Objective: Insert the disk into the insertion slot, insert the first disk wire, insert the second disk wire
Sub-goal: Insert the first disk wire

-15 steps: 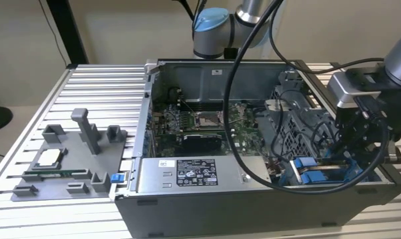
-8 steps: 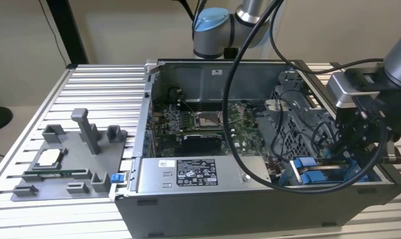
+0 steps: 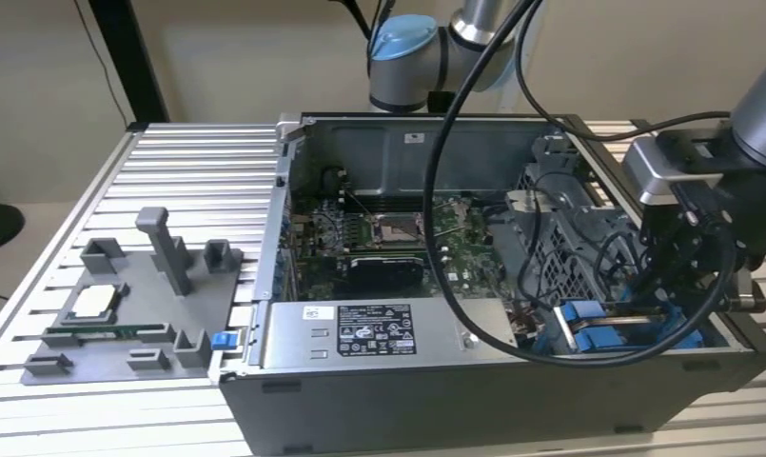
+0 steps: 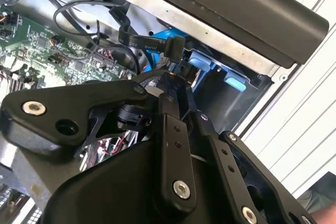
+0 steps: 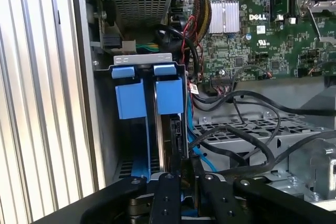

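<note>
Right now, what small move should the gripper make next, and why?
Probably a short, slow advance toward the disk. The disk already stands in the slot, and the gripper is close to its edge, with black wires beside it, so anything larger risks snagging.

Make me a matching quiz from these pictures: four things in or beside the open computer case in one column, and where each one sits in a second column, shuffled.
Things:
1. grey plastic fixture tray
2. grey labelled power-supply box
3. green circuit board
4. bright blue plastic disk carrier

Places:
A. on edge in the grey metal drive bay, by the black gripper
B. on the slatted table outside the case, at the exterior view's left
C. flat on the bottom of the open case
D. inside the case, along its near wall in the exterior view

Pairs: 1-B, 2-D, 3-C, 4-A.
</note>
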Tool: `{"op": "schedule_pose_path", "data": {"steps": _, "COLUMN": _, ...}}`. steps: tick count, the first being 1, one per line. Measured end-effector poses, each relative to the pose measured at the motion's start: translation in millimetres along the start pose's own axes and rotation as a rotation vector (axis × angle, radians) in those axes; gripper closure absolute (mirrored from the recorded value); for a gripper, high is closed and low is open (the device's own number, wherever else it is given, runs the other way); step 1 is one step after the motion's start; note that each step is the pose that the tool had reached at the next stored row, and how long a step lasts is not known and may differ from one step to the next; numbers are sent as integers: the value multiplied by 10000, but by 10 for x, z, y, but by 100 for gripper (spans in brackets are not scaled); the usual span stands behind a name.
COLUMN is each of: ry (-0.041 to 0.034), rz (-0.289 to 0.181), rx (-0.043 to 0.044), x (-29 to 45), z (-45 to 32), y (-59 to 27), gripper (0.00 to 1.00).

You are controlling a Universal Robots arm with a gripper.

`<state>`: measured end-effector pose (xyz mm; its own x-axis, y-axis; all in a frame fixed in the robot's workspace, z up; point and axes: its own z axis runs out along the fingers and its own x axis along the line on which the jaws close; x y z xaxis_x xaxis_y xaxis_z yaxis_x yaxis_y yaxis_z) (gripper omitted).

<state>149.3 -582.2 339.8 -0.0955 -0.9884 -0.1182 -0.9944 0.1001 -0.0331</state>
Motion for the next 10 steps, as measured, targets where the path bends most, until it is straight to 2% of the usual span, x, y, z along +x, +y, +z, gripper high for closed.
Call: {"op": "schedule_pose_path", "data": {"steps": 10, "ry": 1, "rz": 28, "rx": 5, "x": 5, "z": 48, "y": 1, "gripper": 100}}
